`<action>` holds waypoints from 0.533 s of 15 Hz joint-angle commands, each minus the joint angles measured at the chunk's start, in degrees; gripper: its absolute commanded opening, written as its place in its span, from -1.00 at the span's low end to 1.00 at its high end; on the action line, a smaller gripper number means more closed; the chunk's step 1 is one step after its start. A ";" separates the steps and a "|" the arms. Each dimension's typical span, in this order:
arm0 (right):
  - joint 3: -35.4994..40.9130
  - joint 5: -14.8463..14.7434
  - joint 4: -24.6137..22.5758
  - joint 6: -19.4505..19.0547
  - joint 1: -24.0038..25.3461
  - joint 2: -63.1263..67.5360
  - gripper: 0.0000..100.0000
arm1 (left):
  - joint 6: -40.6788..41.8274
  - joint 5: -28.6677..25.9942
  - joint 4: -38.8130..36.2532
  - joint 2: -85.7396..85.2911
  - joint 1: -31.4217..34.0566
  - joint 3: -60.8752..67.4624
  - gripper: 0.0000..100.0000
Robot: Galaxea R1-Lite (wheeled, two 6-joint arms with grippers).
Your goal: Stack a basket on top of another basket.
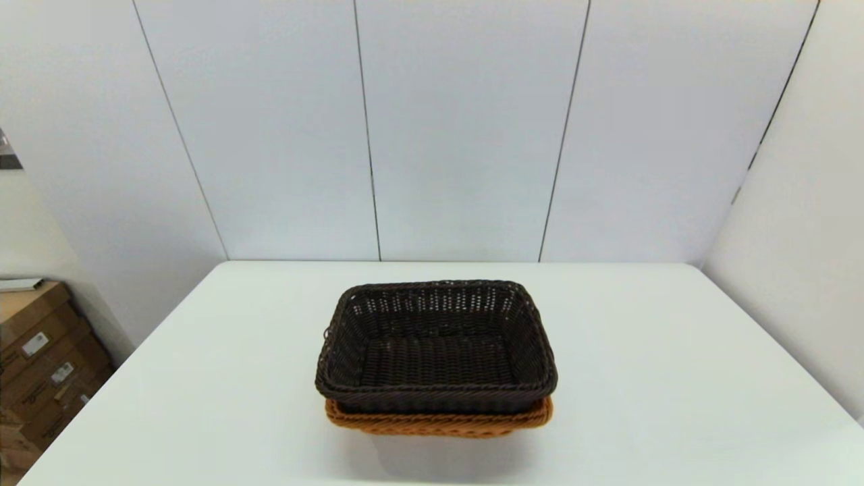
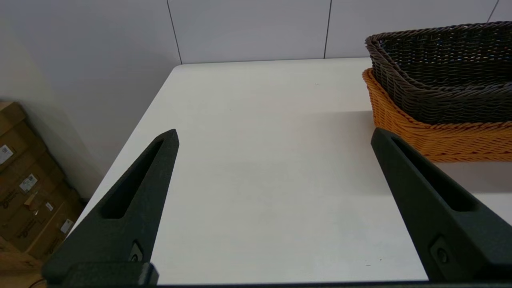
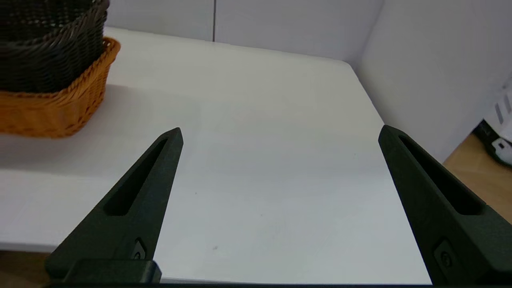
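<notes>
While both my claws, left claw (image 2: pixel 274 134) and right claw (image 3: pixel 280 132), hang spread over the white desk (image 1: pixel 675 378), the dark brown rectangular wicker basket (image 1: pixel 435 347) sits nested in the orange-tan rectangular wicker basket (image 1: pixel 439 424), hiding most of it.

A white desk (image 1: pixel 675 378) stood under grey wall panels (image 1: pixel 466 128) with dark seams. Off the desk's edge, beyond the left jaws' outer side, brown cardboard boxes (image 2: pixel 24 200) with small white labels sat stacked low down.
</notes>
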 commanded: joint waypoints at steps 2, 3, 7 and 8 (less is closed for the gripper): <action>1.63 3.85 0.07 -0.58 -0.01 0.01 1.00 | 0.00 0.00 0.00 -0.01 0.00 0.00 1.00; 1.72 3.93 0.07 -0.14 -0.01 0.01 1.00 | 0.00 0.00 0.00 -0.01 0.00 0.00 1.00; 1.72 3.58 0.07 2.50 0.07 0.01 1.00 | 0.00 0.00 0.00 -0.01 0.00 0.00 1.00; 1.72 3.58 0.07 3.82 0.07 0.01 1.00 | 0.00 0.00 0.00 -0.01 0.00 0.00 1.00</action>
